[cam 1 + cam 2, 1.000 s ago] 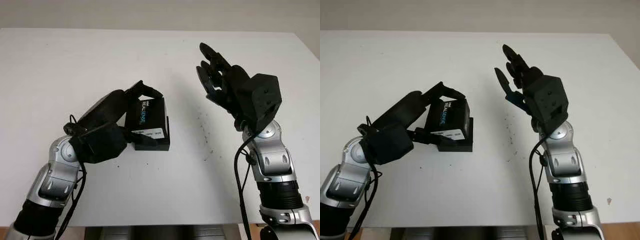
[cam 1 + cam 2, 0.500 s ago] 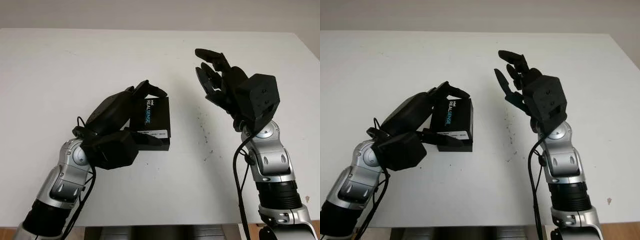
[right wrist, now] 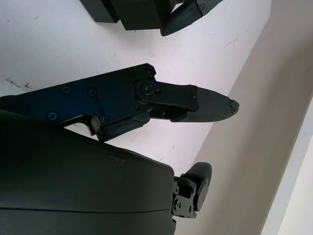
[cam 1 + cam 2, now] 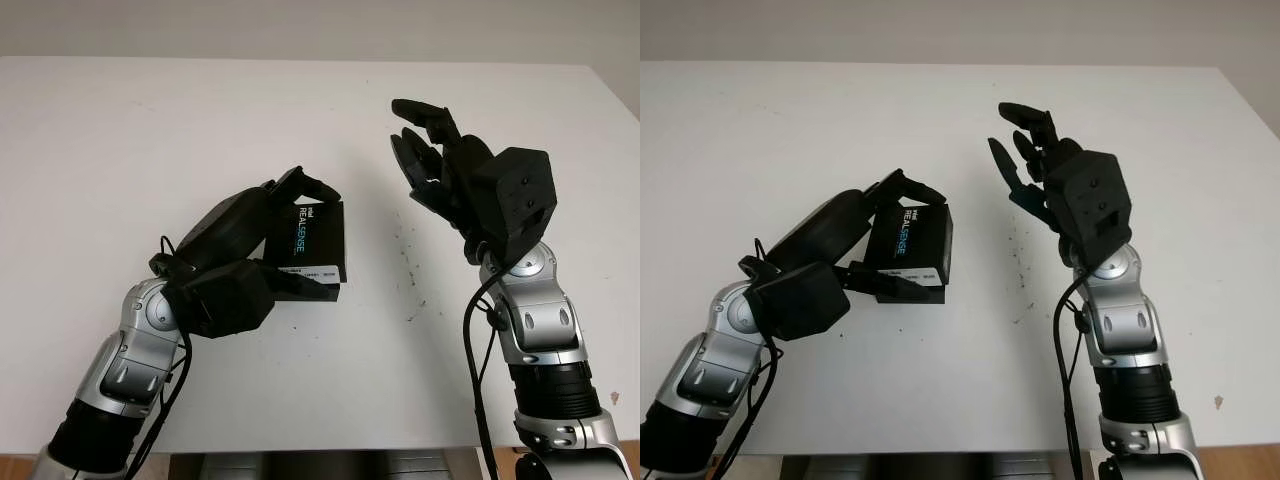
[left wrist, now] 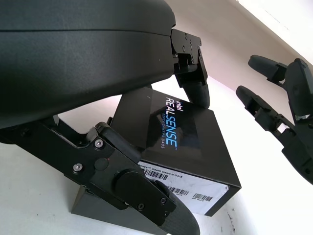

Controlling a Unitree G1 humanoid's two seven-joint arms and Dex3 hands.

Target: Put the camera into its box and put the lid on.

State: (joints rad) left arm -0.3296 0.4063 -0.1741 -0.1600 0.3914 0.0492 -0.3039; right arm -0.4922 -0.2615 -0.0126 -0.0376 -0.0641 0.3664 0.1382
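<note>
The left hand (image 4: 262, 250) grips a black lid (image 4: 313, 243) printed with white and blue lettering, one of its fingers (image 4: 318, 186) hooked over the far edge and another (image 4: 300, 285) under the near edge, and holds it tilted over the black box (image 4: 318, 291) that sits on the white worktop (image 4: 150, 140). The right hand (image 4: 445, 175) is open, raised above the worktop to the right of the lid and well apart from it. A scatter of dark specks (image 4: 411, 270) marks the worktop between the box and the right arm.
</note>
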